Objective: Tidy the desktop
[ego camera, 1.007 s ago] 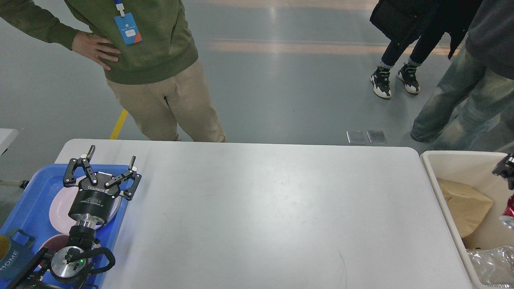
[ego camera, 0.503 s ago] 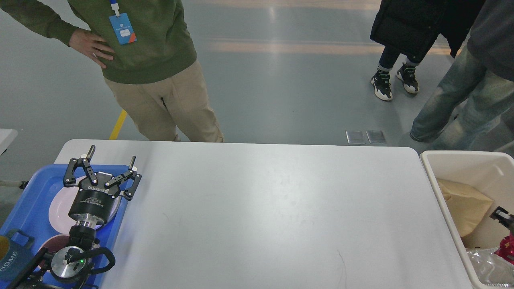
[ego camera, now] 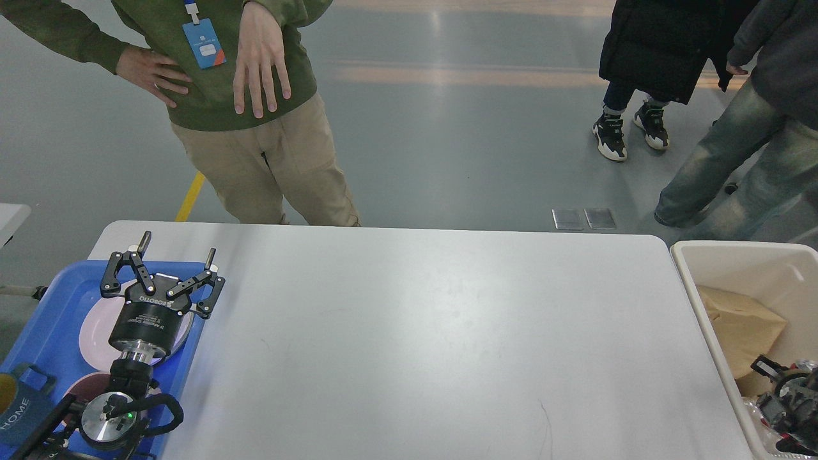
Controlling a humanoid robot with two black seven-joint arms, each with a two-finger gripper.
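The desktop (ego camera: 415,332) is a wide white table top with nothing lying on its middle. My left gripper (ego camera: 177,248) hovers over the far right corner of a blue tray (ego camera: 57,300) at the desktop's left end. Its fingers are spread open and hold nothing. My right gripper (ego camera: 781,391) is low inside a beige bin (ego camera: 722,255) at the right end. It looks dark and cluttered there, and its fingers cannot be told apart.
The tray holds a pale plate (ego camera: 96,326), a dark red plate (ego camera: 83,386) and a blue mug (ego camera: 19,409). A brown paper bag (ego camera: 741,326) lies in the bin. A person in a green hoodie (ego camera: 255,128) stands at the far edge, and others stand at the far right.
My right gripper has dropped from the bin's upper right down into its near corner, and the red item beside it no longer shows. The person's hand came into view. My left arm is still.
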